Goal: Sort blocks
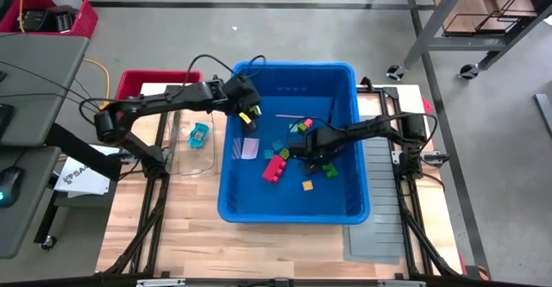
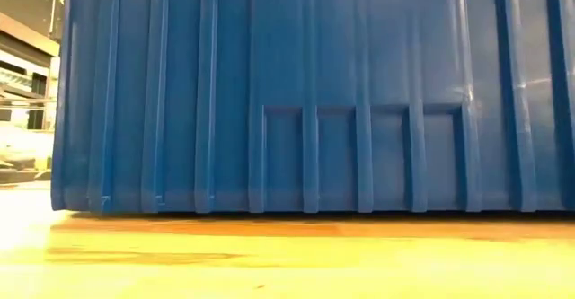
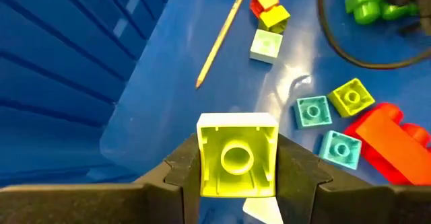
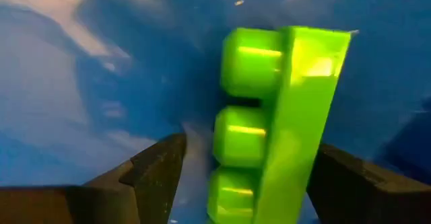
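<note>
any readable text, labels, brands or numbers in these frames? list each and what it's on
"SA": start of a larger print on the white sheet at the table's left edge in the high view; the rest is cut off and too small to read.
Blue bin: no label or marking visible.
Blocks, including the yellow block and green block: no print.
Nothing else is readable.

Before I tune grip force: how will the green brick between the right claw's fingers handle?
The green brick looks like rigid moulded plastic, so probably stiff and light. Its glossy faces may slip. Standing on edge with studs sideways, between the right claw fingers, it could tip if nudged.
</note>
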Action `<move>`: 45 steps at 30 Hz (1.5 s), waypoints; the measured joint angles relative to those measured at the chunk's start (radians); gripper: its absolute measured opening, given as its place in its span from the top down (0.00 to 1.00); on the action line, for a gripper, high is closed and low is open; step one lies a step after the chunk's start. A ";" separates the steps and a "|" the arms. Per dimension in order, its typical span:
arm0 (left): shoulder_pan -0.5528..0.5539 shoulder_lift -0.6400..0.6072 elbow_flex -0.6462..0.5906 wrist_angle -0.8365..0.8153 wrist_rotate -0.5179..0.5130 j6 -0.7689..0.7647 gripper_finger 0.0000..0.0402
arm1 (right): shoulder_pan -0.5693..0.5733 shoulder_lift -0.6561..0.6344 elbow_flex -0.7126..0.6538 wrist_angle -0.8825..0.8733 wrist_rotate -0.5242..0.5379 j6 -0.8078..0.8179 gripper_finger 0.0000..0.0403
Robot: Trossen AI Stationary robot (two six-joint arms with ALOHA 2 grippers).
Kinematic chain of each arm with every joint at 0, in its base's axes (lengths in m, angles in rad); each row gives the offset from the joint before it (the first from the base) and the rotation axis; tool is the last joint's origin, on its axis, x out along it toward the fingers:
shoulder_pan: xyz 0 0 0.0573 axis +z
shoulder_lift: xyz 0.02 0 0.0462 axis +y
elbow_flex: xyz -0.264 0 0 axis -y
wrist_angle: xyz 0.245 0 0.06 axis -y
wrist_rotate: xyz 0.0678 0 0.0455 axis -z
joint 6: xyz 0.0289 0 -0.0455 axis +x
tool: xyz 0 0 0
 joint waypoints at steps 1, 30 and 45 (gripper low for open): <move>0.000 -0.004 0.000 -0.005 0.001 -0.006 0.68 | 0.000 0.000 -0.003 0.034 -0.013 -0.001 0.33; -0.003 -0.426 0.013 -0.881 -0.184 -0.339 0.68 | -0.046 -0.134 0.368 0.190 0.135 -0.282 0.99; 0.009 -0.428 -0.451 -0.709 -0.147 -0.503 0.31 | -0.098 -0.132 0.740 0.220 0.112 -0.432 0.96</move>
